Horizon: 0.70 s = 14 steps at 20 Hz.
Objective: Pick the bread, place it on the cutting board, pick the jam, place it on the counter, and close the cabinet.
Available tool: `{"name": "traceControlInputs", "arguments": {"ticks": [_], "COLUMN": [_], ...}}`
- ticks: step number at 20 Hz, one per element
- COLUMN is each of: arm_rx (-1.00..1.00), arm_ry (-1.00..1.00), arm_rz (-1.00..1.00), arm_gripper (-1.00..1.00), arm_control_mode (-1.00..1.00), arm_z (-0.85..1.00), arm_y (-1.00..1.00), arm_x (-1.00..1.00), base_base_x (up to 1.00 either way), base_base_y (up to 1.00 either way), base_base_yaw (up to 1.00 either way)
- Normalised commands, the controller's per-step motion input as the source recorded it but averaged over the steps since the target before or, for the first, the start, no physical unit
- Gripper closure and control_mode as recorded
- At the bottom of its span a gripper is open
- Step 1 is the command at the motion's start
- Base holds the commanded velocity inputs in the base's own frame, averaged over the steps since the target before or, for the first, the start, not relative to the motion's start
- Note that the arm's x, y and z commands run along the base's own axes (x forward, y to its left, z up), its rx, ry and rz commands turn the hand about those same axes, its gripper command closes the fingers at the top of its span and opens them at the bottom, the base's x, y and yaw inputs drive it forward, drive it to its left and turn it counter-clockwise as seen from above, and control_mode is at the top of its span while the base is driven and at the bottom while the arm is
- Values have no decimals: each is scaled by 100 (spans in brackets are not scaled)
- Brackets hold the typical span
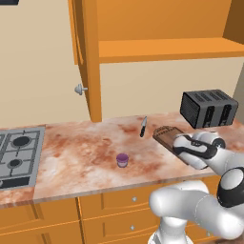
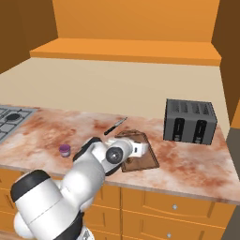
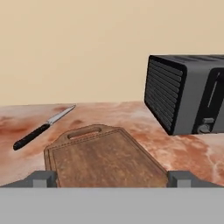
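Note:
The dark wooden cutting board point(image 3: 100, 157) lies bare on the marbled counter point(image 1: 81, 157), handle end toward the wall. My gripper point(image 3: 111, 179) hovers low over the board's near end. It is open, fingertips point(image 3: 41, 178) wide apart with nothing between them. The small purple jam point(image 1: 122, 160) jar stands upright on the counter left of the board, also seen as the jam point(image 2: 64, 150) near the front edge. The orange cabinet point(image 1: 90, 62) above hangs open, its door swung left with the silver knob point(image 1: 81, 89) showing. The bread is out of view.
A black toaster point(image 1: 208, 108) stands right of the board by the wall. A black-handled knife point(image 1: 143, 127) lies behind the board's left side. The grey gas hob point(image 1: 19, 152) sits at the far left. Orange drawers point(image 1: 119, 202) run beneath the counter.

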Motion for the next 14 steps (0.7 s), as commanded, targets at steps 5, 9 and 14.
{"name": "traceControlInputs", "arguments": {"ticks": [5,9,14], "arm_rx": [0,0,0], "arm_ry": [-4,-3,-4], "arm_rz": [0,0,0], "arm_gripper": [-100,-100,-100], "arm_control_mode": [-100,-100,-100], "arm_z": [31,30,23], "arm_y": [-14,-13,-16], "arm_x": [-14,-16,-24], "base_base_x": [0,0,0], "base_base_y": [0,0,0], "base_base_yaw": [0,0,0]}}
